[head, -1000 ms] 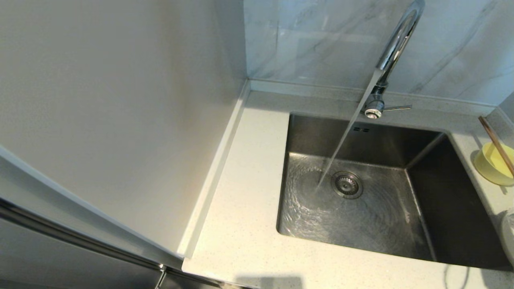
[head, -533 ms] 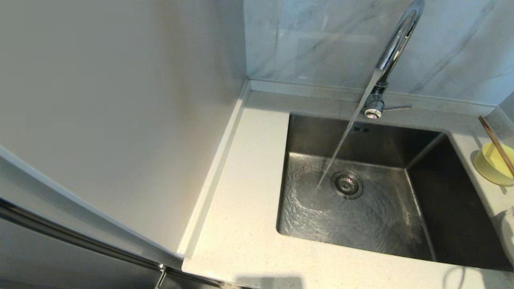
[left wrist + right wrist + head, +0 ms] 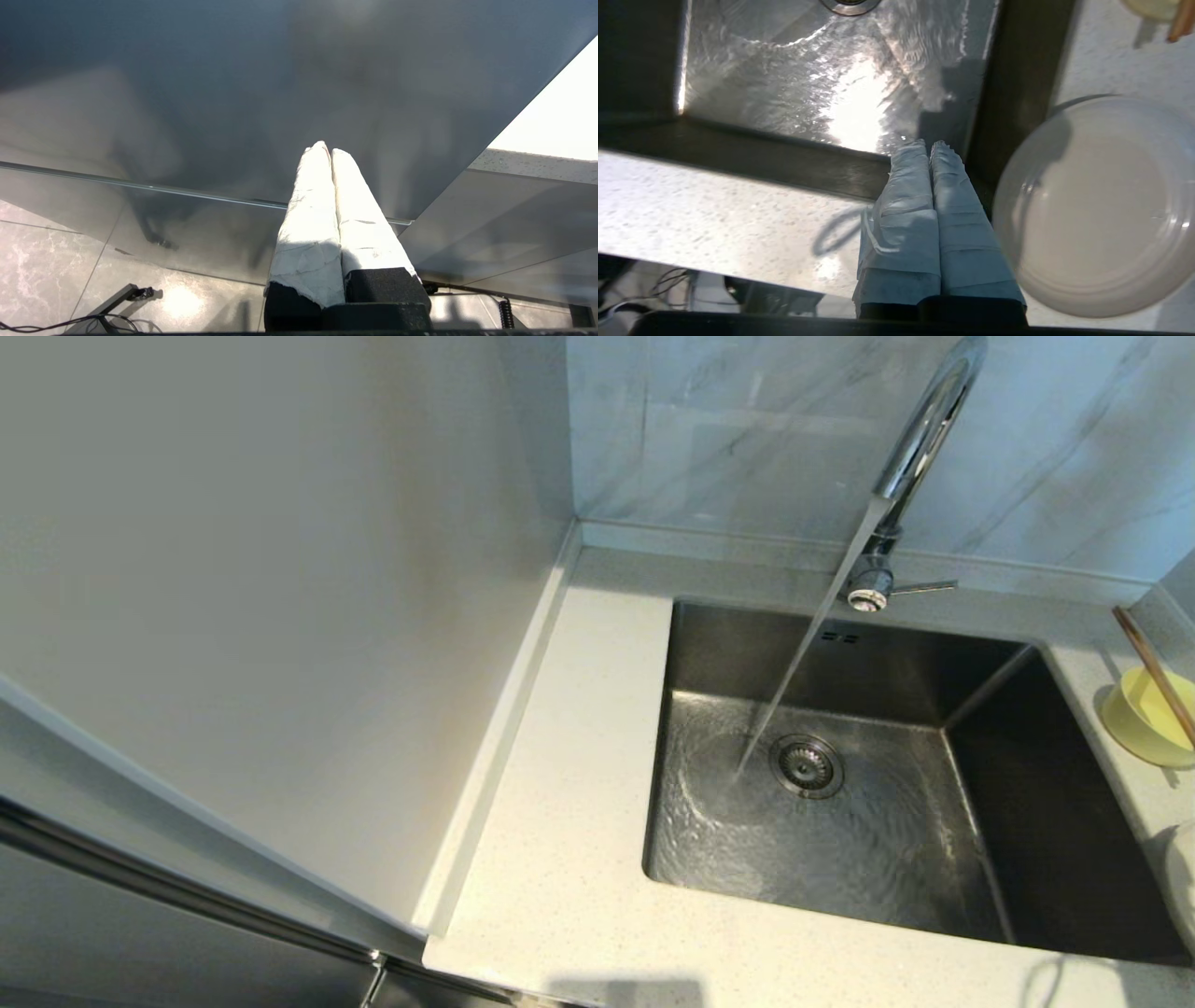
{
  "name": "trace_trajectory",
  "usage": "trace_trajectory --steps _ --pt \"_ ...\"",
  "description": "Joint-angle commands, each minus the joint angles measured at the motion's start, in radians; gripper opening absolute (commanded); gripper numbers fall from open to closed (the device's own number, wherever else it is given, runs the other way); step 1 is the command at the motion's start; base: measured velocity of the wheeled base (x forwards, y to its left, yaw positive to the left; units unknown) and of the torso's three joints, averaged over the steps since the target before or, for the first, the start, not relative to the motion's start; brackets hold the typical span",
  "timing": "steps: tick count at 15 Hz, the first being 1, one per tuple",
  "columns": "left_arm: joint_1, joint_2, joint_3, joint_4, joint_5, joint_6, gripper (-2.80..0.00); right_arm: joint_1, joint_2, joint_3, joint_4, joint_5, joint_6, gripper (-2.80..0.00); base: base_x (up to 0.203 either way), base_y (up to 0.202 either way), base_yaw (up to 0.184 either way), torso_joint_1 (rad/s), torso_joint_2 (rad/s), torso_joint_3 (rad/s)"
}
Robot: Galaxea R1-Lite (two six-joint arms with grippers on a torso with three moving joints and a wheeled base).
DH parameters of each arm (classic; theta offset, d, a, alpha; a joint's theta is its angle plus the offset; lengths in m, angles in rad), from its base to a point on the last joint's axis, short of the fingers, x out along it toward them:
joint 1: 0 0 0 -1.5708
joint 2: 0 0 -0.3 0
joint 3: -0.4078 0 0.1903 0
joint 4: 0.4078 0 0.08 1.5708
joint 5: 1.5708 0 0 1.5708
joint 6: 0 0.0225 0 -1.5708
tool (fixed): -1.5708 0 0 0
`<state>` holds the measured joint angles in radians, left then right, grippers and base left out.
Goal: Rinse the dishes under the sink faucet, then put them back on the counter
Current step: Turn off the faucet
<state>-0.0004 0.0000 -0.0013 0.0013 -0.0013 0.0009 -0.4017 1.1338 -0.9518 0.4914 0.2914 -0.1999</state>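
The chrome faucet (image 3: 920,439) is running, and its stream falls beside the drain strainer (image 3: 806,765) of the steel sink (image 3: 1055,821). On the counter (image 3: 579,803) right of the sink, a pale yellow bowl (image 3: 1144,719) holds the brown chopsticks (image 3: 1153,667). Nearer me, the cream plate (image 3: 1184,877) is cut off by the head view's edge. My right gripper (image 3: 927,144) is shut and empty over the sink's front right corner, with the plate (image 3: 1101,205) just beside it. My left gripper (image 3: 325,150) is shut and empty, parked low in front of a grey cabinet face. Neither arm shows in the head view.
A pale wall panel (image 3: 280,569) rises along the counter's left side. The grey-veined marble wall (image 3: 747,429) stands behind the faucet, whose thin lever (image 3: 924,586) points right. Water ripples across the sink floor (image 3: 808,84). Cables lie on the floor below the counter.
The looped shadow on the counter's front edge has crept slightly left. Water keeps running and the dishes have not moved.
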Motion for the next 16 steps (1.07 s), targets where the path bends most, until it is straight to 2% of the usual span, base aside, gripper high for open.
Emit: trace_trajectory --steps 1,5,9,11,13,16 --pt "0.000 0.000 0.000 0.000 0.000 -0.001 -2.80 0.000 0.004 -0.014 0.021 0.010 0.000 -2.80 0.000 0.000 0.000 0.000 0.00 0.000" --pt "0.000 0.000 0.001 0.000 0.000 -0.001 -2.80 0.004 0.047 -0.031 0.021 0.012 0.001 -2.80 0.000 0.000 0.000 0.000 0.00 0.000" --pt "0.000 0.000 0.000 0.000 0.000 -0.001 -2.80 0.080 0.169 -0.104 0.023 -0.013 0.002 -2.80 0.000 0.000 0.000 0.000 0.00 0.000" --pt "-0.001 0.000 0.000 0.000 0.000 -0.001 -2.80 0.104 0.234 -0.178 0.021 -0.060 0.026 -2.80 0.000 0.000 0.000 0.000 0.00 0.000" --pt "0.000 0.000 0.000 0.000 0.000 -0.001 -2.80 0.176 0.251 -0.200 0.018 -0.106 0.036 -2.80 0.000 0.000 0.000 0.000 0.00 0.000" --pt "-0.001 0.000 0.000 0.000 0.000 -0.001 -2.80 0.326 0.347 -0.232 -0.031 -0.267 0.049 -2.80 0.000 0.000 0.000 0.000 0.00 0.000"
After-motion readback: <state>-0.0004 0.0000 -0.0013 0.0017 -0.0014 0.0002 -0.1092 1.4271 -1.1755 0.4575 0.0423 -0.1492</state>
